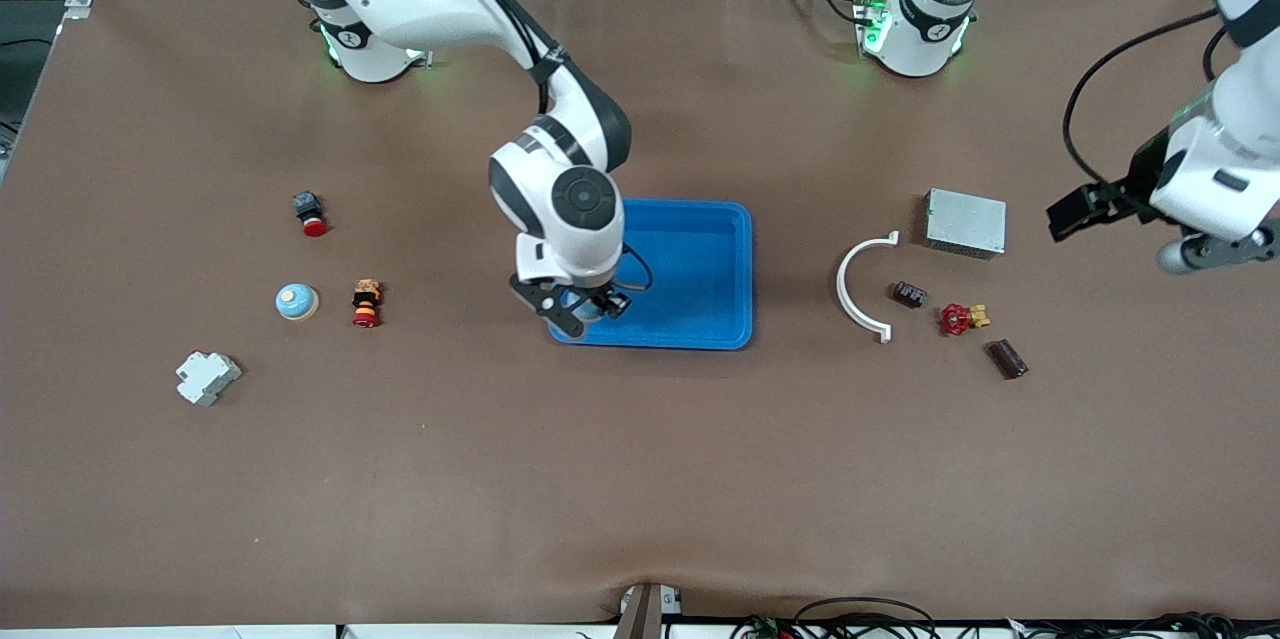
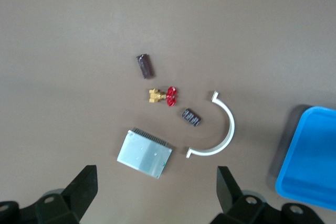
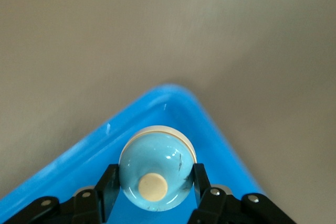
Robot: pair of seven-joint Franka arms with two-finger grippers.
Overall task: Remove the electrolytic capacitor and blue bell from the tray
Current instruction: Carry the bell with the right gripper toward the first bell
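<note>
The right gripper [image 3: 152,195] has its fingers closed on the glossy pale-blue dome-shaped bell [image 3: 156,170], in the corner of the bright blue shallow plastic tray [image 1: 722,271] nearest the front camera; on that rounded shell the grip may slip, or the bell may catch the raised rim. The left gripper [image 2: 157,182] moves, fingers spread, over the brown bench [image 1: 640,479] near a dark cylindrical capacitor [image 2: 192,117] lying outside the tray

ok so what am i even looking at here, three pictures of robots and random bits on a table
Two robot arms stand at a brown table. The wide picture looks down from across the table; the other two come from cameras on each arm's wrist. The right gripper is shut on a blue bell at a corner of the blue tray. The left gripper moves open over the table near a metal box, a white curved clip and a red valve. Another bell lies toward the right arm's end.
</note>
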